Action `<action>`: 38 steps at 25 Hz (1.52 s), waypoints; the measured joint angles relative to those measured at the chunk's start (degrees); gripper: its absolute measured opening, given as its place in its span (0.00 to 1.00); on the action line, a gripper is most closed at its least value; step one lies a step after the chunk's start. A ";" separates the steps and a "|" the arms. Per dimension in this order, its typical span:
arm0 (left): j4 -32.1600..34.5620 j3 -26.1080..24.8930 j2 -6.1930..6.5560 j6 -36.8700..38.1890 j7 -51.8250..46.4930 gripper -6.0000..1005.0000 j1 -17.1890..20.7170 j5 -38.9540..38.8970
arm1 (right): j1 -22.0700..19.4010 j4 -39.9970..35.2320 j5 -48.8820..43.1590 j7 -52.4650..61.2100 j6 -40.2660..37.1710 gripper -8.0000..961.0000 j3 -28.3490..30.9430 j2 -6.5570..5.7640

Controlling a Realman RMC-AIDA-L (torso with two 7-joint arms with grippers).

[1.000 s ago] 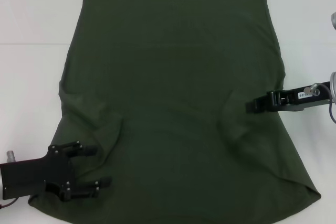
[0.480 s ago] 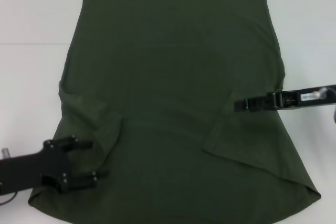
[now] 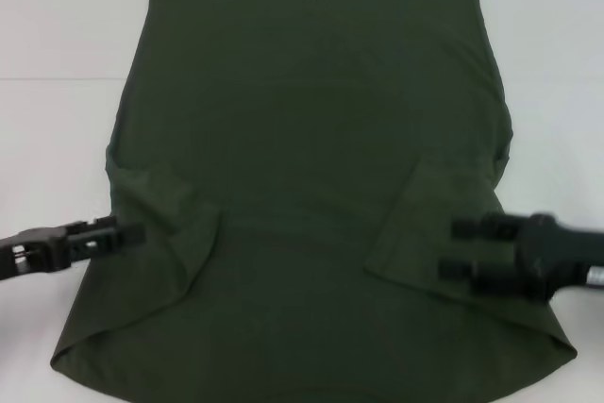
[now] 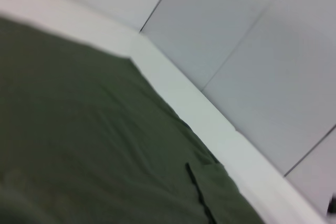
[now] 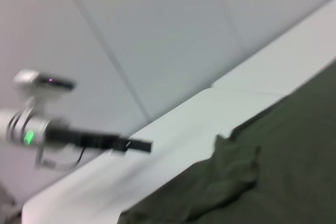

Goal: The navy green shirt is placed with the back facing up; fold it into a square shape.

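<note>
**Sleeves tucked, long fold is up next**

Over the near right part of the cloth, my right gripper (image 3: 461, 250) hangs with its two fingers spread and nothing between them, right above the flap that lies folded inward there. Across on the other side my left gripper (image 3: 121, 232) sits at the shirt's left edge beside the matching flap; I can't tell whether that one is spread or clenched.

The navy green shirt (image 3: 311, 139) lies flat on the white tabletop (image 3: 57, 35), plain back up, taking up most of the middle. Both sleeve areas look turned in, so I'd say the side folds are done and the lengthwise fold is what's in hand.

My guess for the next move: each gripper goes for a corner of the near edge, then both carry it toward the far edge together so the sides line up.

Room-wise, bare tabletop shows on both sides and beyond the far hem. The near edge runs close to the bottom of the head view, so it's tight there.
</note>
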 joint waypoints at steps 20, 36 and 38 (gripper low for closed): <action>1.99 3.19 7.21 -0.90 -41.78 0.82 -3.53 25.05 | -0.49 8.30 -4.11 -30.51 5.39 0.81 -4.14 2.50; -2.36 3.36 6.75 -2.18 -41.93 0.82 -3.96 26.12 | -0.23 9.18 -3.81 -31.71 7.75 0.81 -5.87 2.59; -2.61 3.36 6.71 -2.63 -41.95 0.82 -4.04 26.17 | -0.23 9.18 -3.83 -31.72 7.72 0.81 -5.87 2.59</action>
